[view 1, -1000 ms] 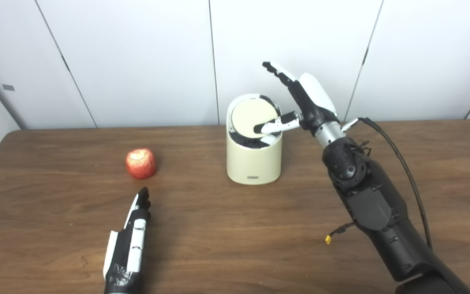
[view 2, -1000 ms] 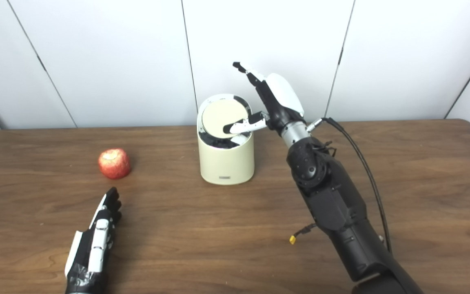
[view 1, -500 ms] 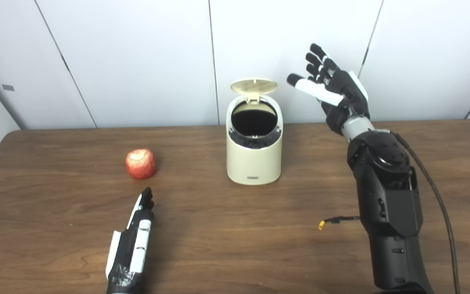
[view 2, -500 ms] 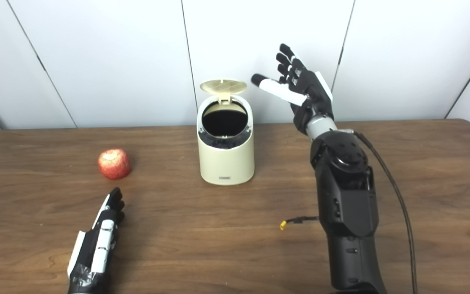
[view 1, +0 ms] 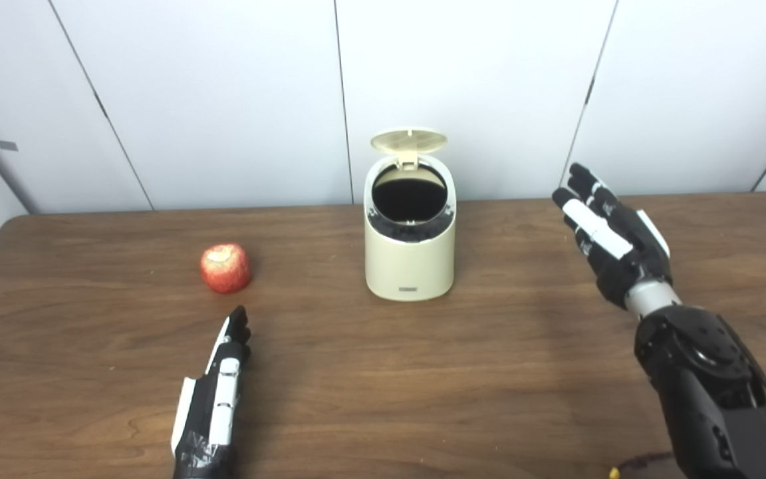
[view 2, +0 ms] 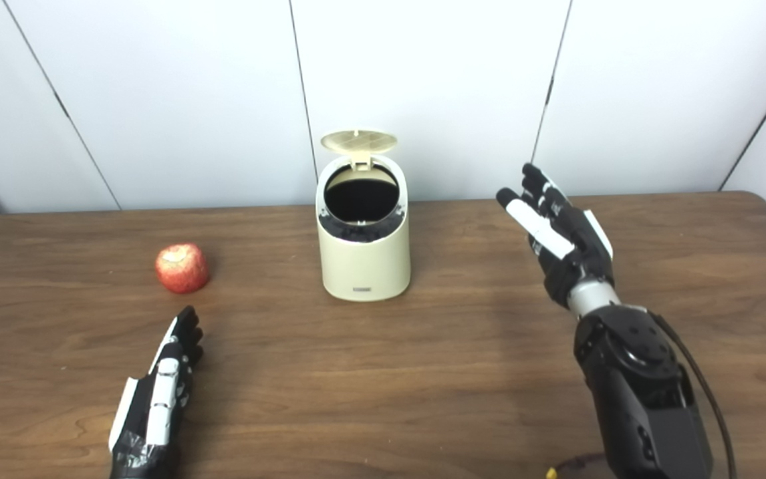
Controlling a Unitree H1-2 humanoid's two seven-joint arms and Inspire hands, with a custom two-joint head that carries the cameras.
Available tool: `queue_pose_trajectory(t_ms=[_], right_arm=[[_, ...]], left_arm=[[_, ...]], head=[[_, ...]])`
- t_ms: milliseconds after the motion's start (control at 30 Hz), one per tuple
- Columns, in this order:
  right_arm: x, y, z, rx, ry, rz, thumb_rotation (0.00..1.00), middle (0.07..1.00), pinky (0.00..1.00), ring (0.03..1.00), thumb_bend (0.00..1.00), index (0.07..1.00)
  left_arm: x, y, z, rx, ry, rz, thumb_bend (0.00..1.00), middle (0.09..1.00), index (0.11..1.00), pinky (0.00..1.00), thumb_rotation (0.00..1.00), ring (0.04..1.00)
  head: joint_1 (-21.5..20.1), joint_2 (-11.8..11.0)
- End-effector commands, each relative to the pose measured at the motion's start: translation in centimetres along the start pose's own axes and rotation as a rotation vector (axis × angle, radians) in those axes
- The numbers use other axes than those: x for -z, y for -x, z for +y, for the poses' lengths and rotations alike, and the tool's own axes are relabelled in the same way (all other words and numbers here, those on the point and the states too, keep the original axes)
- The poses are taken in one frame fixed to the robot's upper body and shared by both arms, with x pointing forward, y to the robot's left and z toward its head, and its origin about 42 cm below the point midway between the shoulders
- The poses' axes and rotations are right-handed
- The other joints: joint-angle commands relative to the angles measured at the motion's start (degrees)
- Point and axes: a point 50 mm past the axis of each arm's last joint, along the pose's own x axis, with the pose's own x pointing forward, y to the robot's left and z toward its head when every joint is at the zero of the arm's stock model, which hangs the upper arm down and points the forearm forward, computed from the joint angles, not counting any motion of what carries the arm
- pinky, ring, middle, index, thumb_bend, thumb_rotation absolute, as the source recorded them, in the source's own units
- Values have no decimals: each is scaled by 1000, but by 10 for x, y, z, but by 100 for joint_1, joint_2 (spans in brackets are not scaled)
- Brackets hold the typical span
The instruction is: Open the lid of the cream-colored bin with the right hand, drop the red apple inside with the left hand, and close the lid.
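Observation:
The cream-colored bin stands at the table's middle with its round lid flipped up at the back, showing a dark inside. A red apple rests on the wood to the bin's left. My left hand hovers level near the front edge, fingers straight and pointing toward the apple, a short way below it and holding nothing. My right hand hovers to the right of the bin, well clear of it, fingers spread and empty.
The brown wooden table runs to a white panelled wall behind. A black cable with a yellow connector shows at the bottom right by my right forearm.
The lid, pressed by my right hand a second ago, has sprung up. My right hand has since pulled back and to the right. The apple and my left hand stayed put.

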Motion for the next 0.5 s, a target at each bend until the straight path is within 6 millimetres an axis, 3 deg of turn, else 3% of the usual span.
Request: queue_pose_trajectory(t_ms=[0, 67, 267, 467], right_arm=[[-18, 5, 8, -17, 3, -95, 380, 962, 1000, 981, 557, 907], [-11, 15, 5, -20, 51, -113, 488, 967, 1000, 985, 565, 931], [13, 44, -7, -42, 146, -165, 668, 982, 1000, 1000, 628, 958], [40, 65, -9, -23, 214, -202, 804, 1000, 1000, 1000, 576, 988]], left_arm=[[0, 10, 1, -13, 2, -5, 346, 1000, 1000, 1000, 1000, 1000], [0, 10, 2, -20, -1, -5, 347, 997, 1000, 1000, 1000, 1000], [0, 9, 5, -21, -7, -2, 371, 996, 1000, 1000, 1000, 1000], [0, 9, 7, -19, 0, -4, 370, 1000, 1000, 1000, 1000, 1000]], head=[[-8, 15], [-21, 31], [-31, 47], [-36, 71]])
